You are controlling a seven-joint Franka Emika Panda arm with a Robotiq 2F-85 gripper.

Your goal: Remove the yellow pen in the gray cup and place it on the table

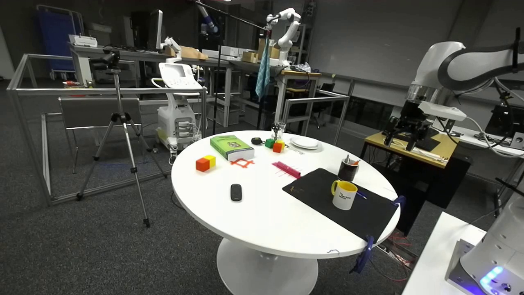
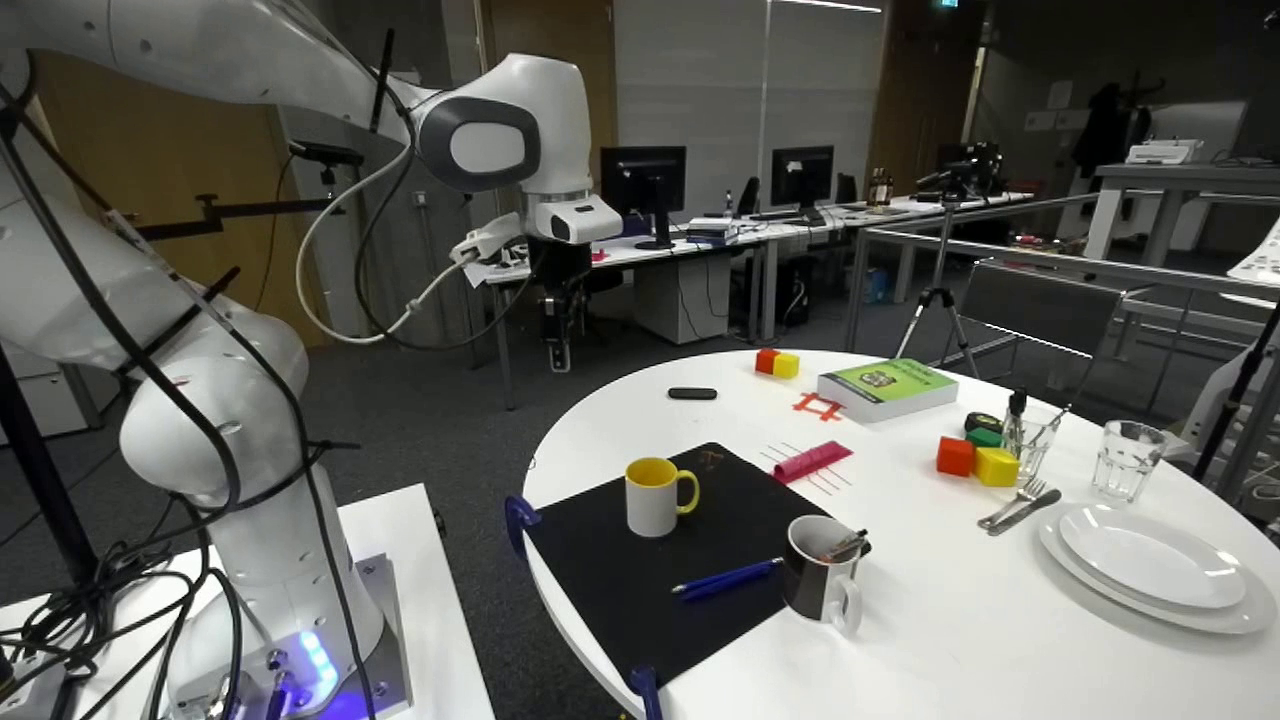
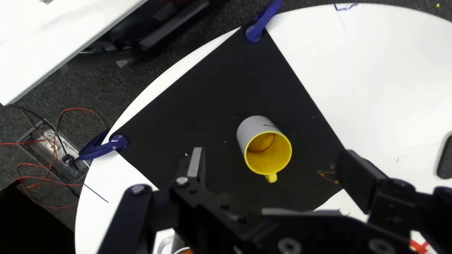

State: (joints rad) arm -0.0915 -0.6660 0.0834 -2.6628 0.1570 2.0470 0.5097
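The white table [image 1: 254,213] shows no loose yellow pen; the gripper [image 1: 399,144] hangs aloft, spread and empty; the gray cup [image 2: 812,580] on the table holds pens [image 2: 850,545] (a yellow one I cannot discern), so removal and placing seem undone.

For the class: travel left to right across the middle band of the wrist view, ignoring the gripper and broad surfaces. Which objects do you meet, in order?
Floor box → left blue clamp → yellow-lined mug → black remote-like object, cut off by the right edge.
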